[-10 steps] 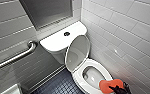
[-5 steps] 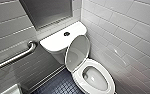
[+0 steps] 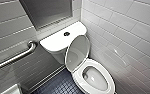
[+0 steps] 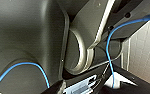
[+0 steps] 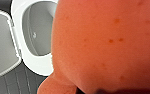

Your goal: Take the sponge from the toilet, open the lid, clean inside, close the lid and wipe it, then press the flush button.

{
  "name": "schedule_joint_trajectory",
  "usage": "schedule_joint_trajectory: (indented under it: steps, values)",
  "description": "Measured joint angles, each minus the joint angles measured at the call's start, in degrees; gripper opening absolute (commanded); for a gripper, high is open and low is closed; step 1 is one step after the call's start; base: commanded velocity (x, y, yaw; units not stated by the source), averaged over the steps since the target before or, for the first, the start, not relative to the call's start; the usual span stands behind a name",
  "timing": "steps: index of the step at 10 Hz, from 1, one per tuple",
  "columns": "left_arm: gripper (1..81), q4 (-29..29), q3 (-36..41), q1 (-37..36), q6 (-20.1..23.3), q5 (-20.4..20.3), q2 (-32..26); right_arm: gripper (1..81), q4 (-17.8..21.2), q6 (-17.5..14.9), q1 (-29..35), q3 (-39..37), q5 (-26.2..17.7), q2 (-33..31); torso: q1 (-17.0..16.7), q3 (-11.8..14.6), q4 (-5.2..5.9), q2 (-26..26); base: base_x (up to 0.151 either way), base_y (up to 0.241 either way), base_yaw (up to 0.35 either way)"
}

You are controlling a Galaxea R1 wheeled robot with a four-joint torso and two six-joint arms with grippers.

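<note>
Orange sponge (image 5: pixel 103 45) x1, toilet (image 3: pixel 56 42) x1, lid (image 3: pixel 77 53) up.

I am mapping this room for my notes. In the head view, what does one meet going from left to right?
Metal grab bar → raised lid → toilet bowl → white tiled wall.

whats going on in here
A robot is partway through cleaning a toilet. The lid is raised and leans back toward the tank, so the bowl is open. The orange-red sponge looms right in front of the right wrist camera, with the open bowl behind it, so that arm appears to be carrying it.
</note>
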Motion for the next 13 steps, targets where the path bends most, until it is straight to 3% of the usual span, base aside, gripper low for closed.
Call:
schedule_joint_trajectory:
  steps: [2,5,13]
  values:
    - [81.1,0.00,0.00,0.12,-0.02,0.00,0.00,1.0,0.00,-1.46,6.28,1.72,-3.36,-0.30,0.00,0.00,0.00,0.00,0.000,0.000,0.000]
    - [81.1,0.00,0.00,0.09,0.00,-0.02,0.00,1.0,0.56,-2.12,14.69,0.11,-11.80,3.49,0.00,0.00,0.00,0.00,0.000,0.000,0.000]
    - [81.1,-0.02,-1.06,0.09,-0.07,-0.11,0.12,1.0,1.99,-2.47,32.52,-29.05,-32.77,26.14,0.00,0.00,0.00,0.00,0.000,0.000,0.000]
